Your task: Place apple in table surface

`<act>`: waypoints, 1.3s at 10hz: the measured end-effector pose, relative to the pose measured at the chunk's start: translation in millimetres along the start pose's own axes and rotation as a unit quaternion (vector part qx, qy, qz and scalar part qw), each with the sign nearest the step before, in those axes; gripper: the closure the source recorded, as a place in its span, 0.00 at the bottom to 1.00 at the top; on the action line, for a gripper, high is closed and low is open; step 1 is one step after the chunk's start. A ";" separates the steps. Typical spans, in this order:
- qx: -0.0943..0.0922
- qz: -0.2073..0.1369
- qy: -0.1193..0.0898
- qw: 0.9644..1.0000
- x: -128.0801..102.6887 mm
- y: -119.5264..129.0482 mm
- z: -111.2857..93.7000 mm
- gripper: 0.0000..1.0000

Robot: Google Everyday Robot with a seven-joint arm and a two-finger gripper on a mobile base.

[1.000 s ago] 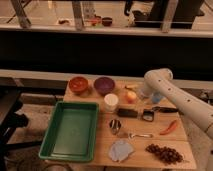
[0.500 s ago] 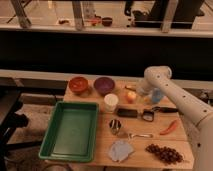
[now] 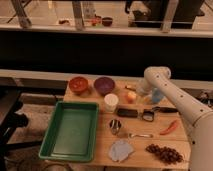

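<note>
Camera view, quick check: where is the apple [image 3: 131, 96]?
— On the desk [image 3: 152, 137], just right of the white cup [image 3: 111, 102].
— And the gripper [image 3: 142, 93]?
— Right of the cup too, just beyond the apple, at the end of a white arm [image 3: 175, 97] reaching in from the right. Whether it is open or closed, I cannot tell, but it is not gripping the apple.
— What else surrounds the cup?
— An orange bowl [image 3: 78, 85] and a purple bowl [image 3: 104, 85] behind it, a green tray [image 3: 70, 130] to its left, a red chili pepper well to its right and nearer the front edge.
</note>
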 end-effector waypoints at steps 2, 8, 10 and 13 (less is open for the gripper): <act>-0.001 -0.007 -0.002 1.000 1.1 -0.3 5.2 0.20; -0.015 -0.020 -0.014 1.000 -5.2 -11.5 22.0 0.20; -0.022 -0.021 -0.016 0.999 -7.9 -14.0 28.1 0.20; -0.033 -0.015 -0.017 0.999 -2.5 -13.5 37.4 0.20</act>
